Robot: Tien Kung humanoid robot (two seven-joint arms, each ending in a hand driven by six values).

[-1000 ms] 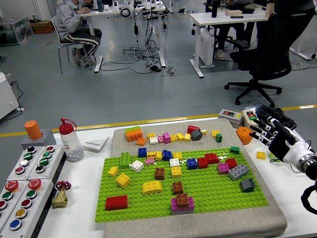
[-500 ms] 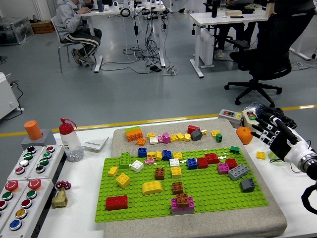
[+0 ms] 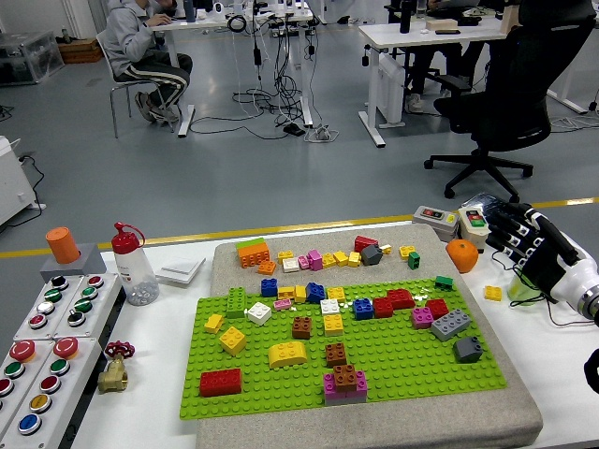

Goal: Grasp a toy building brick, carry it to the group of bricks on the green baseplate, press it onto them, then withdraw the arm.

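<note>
Green is the big baseplate (image 3: 393,369), and it sits on a grey pad to the left of the robot's right hand (image 3: 533,251). That hand hangs over the white table (image 3: 562,374) at the far right, off the plate, with its fingers (image 3: 510,238) apart and loose and nothing in them. I think it is held up like that so it is out of the way and bumps no bricks. A small yellow brick (image 3: 492,293) lies on the table just left of the hand and a little below it. An orange ball-like thing (image 3: 461,254) is just beside the fingertips. The group of bricks is farther left, and the pink and brown stack (image 3: 344,381) stands near the plate's front edge, well apart from the hand. I cannot see the left hand at all
</note>
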